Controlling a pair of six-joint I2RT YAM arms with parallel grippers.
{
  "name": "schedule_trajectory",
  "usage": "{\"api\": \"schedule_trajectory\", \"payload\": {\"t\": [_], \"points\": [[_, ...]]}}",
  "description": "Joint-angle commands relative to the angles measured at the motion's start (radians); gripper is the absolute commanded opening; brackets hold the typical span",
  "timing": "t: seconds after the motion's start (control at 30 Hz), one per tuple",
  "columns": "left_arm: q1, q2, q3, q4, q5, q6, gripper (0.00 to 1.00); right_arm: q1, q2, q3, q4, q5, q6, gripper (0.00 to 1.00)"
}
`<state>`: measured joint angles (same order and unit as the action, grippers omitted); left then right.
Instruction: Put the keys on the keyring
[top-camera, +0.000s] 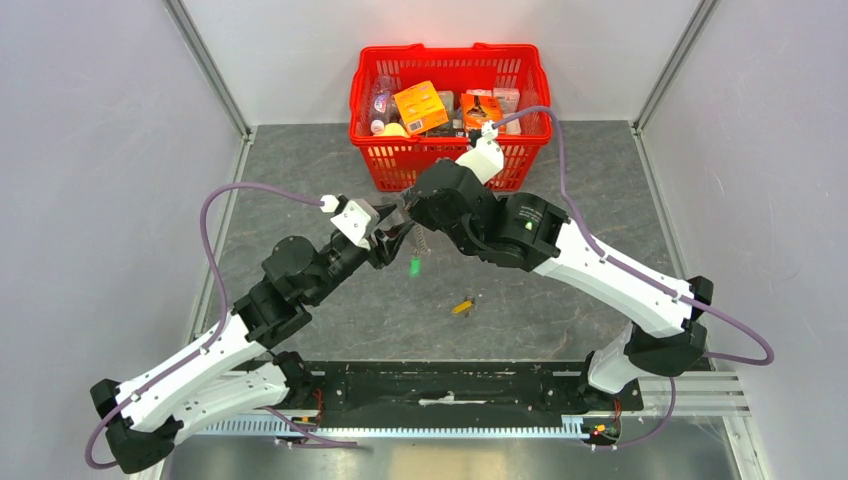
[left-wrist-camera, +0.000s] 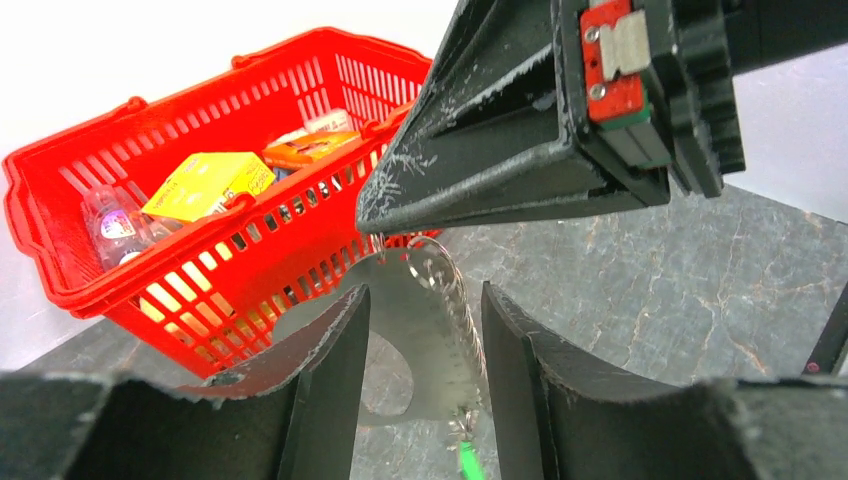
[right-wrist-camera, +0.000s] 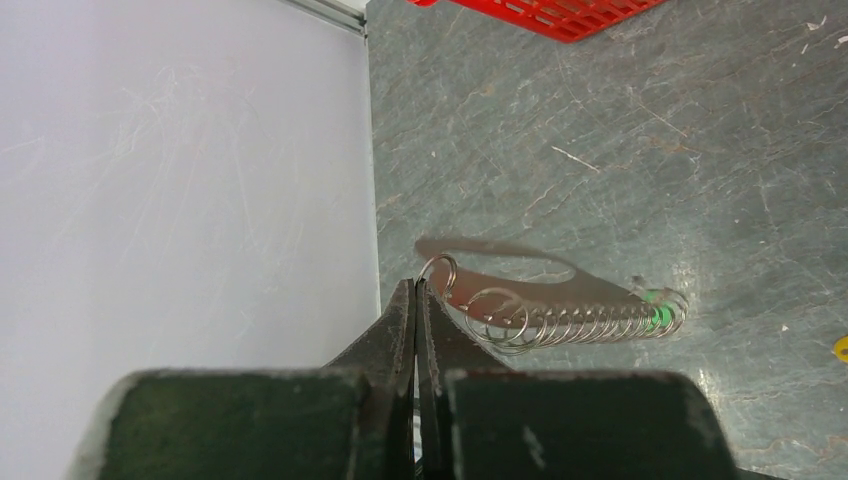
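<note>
My right gripper (right-wrist-camera: 416, 285) is shut on the small end loop of the keyring (right-wrist-camera: 570, 322), a thin wire coil hanging above the table. The green key (right-wrist-camera: 655, 318) dangles at the coil's far end. In the left wrist view the keyring (left-wrist-camera: 455, 300) hangs from the right gripper's fingers (left-wrist-camera: 450, 190), with the green key (left-wrist-camera: 468, 462) at the bottom. My left gripper (left-wrist-camera: 424, 297) is open, one finger on each side of the coil. From above, the keyring (top-camera: 422, 240) and green key (top-camera: 414, 266) sit between both grippers. The yellow key (top-camera: 462, 306) lies loose on the table.
A red plastic basket (top-camera: 450, 52) full of packaged goods stands at the back of the grey table, just behind the right arm. White walls close in both sides. The yellow key (right-wrist-camera: 842, 348) shows at the right wrist view's edge.
</note>
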<state>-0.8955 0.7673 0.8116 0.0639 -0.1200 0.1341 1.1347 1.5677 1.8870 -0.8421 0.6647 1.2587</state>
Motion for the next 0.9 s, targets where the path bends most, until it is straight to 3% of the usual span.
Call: {"api": "schedule_trajectory", "payload": {"t": [0.0, 0.7, 0.87], "points": [[-0.002, -0.007, 0.02, 0.082, 0.005, 0.024, 0.52, -0.002, -0.025, 0.014, 0.056, 0.006, -0.006, 0.0], [-0.002, 0.042, 0.035, 0.148, -0.021, 0.044, 0.4, -0.001, -0.016, 0.015, 0.078, -0.019, -0.005, 0.0], [-0.002, 0.048, 0.038, 0.152, -0.034, 0.051, 0.26, -0.002, -0.019, 0.012, 0.078, -0.025, -0.003, 0.0]]}}
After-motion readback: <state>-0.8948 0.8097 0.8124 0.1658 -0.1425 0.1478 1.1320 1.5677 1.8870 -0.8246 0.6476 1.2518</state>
